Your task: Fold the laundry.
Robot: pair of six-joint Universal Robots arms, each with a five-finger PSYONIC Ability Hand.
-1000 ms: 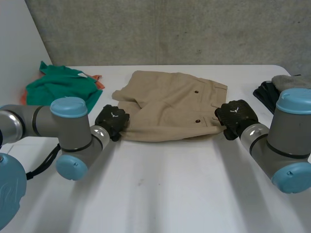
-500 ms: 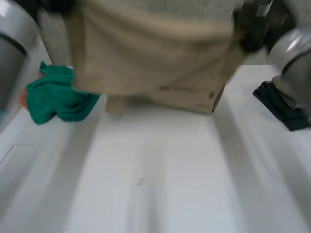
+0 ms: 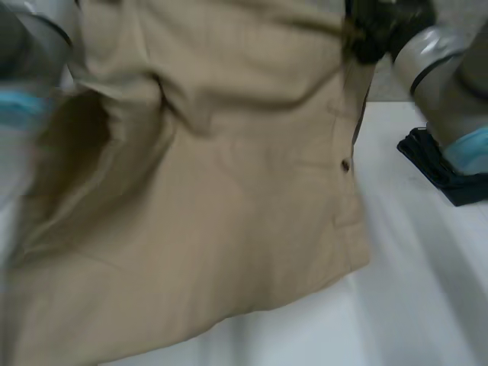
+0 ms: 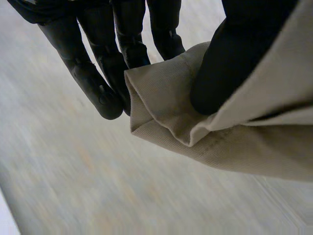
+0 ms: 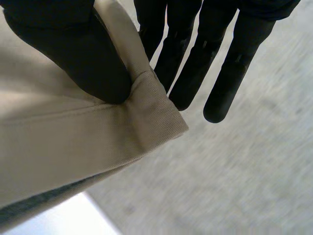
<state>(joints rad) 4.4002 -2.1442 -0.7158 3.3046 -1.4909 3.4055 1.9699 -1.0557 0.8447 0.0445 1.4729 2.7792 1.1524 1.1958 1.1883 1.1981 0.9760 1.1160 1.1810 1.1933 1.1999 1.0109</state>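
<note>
In the head view the tan shorts hang in the air close to the camera, spread wide in front of the white table. The right hand sits at the shorts' upper right corner, clamped on the cloth there, and the right arm rises just beside that corner. A small dark button lies near the shorts' right edge. Right of the shorts, well apart from them, a dark garment rests on the table. At the shorts' upper left edge the left arm shows as a blur.

In the left wrist view the left hand pinches a folded corner of the shorts. Its thumb presses down on the cloth, and the straight fingers lie on the other side of the corner, their tips reaching just past it.

In the right wrist view the right hand grips another corner of the shorts in the same way. The thumb bears on the hem, and the straight fingers back the cloth from behind and stretch beyond its edge.
</note>
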